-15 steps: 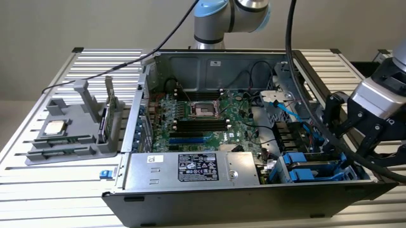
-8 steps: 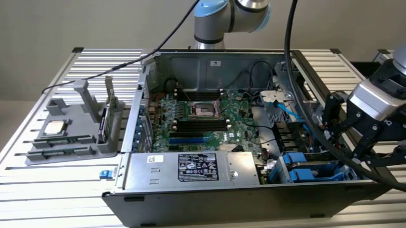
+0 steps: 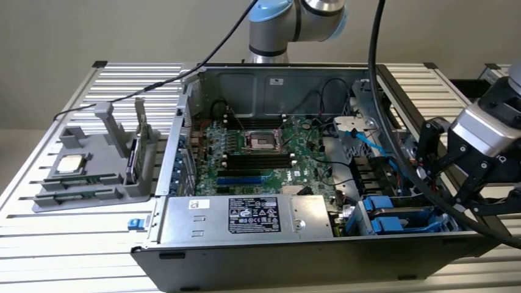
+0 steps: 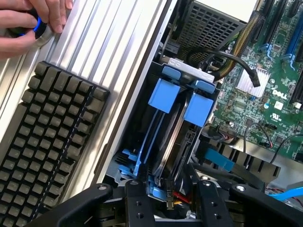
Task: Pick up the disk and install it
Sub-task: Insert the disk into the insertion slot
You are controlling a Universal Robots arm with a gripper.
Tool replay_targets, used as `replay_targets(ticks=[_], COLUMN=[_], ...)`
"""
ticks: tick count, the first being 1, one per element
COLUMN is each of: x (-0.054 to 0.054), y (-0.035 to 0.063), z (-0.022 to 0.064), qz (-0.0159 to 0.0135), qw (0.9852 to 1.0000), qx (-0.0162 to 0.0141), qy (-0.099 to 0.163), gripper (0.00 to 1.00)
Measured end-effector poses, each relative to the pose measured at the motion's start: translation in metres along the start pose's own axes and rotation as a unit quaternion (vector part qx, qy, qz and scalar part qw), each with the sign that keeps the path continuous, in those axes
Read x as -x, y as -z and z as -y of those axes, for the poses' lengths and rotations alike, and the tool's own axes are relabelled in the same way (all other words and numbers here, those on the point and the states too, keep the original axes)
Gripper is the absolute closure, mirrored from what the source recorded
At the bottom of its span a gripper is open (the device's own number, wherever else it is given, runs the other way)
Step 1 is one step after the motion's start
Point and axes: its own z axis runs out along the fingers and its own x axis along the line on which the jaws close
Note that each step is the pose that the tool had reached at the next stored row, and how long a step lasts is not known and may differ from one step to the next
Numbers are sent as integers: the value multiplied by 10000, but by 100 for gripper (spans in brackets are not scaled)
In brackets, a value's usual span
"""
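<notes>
The disk [image 4: 176, 124] stands edge-on in the drive bay of the open computer case [image 3: 244, 256], held between blue carrier rails with two blue tabs [image 4: 163, 94] on its end. In the exterior view the blue carrier [image 3: 403, 217] lies in the case's near corner on the exterior view's right. My gripper [image 4: 171, 190] hangs just off the carrier's near end, its black fingers [image 4: 137, 196] apart, open, with nothing between them. From outside, the gripper [image 3: 474, 198] is over the case's wall on the exterior view's right.
A black keyboard [image 4: 47, 142] lies on the slatted table beside the case, and a person's hand [image 4: 33, 19] rests on a knob with a blue ring. A grey fixture [image 3: 89, 177] holds a square chip [image 3: 69, 163] and an upright card [image 3: 140, 143]. Cables cross the motherboard [image 3: 252, 152].
</notes>
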Motion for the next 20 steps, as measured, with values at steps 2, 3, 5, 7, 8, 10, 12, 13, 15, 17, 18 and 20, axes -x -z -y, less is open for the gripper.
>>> replay_targets(ticks=[2,3,5,7,8,10,12,13,15,17,18,20], x=[-5,-7,-9,-11,-12,-14,-15,-16,-17,-19,-20,-21], y=[-1,-1,0,0,0,0,0,0,0,0,0,0], z=[-2,-2,-3,-4,-4,-5,-6,-6,-7,-8,-8,-8], qz=[0,0,0,0,0,0,0,0,0,0,0,0], qw=[10000,10000,10000,10000,10000,10000,10000,10000,10000,10000,10000,10000], qx=[0,0,0,0,0,0,0,0,0,0,0,0], qy=[0,1,0,0,0,0,0,0,0,0,0,0], gripper=[57,57,57,57,57,57,57,57,57,55,55,49])
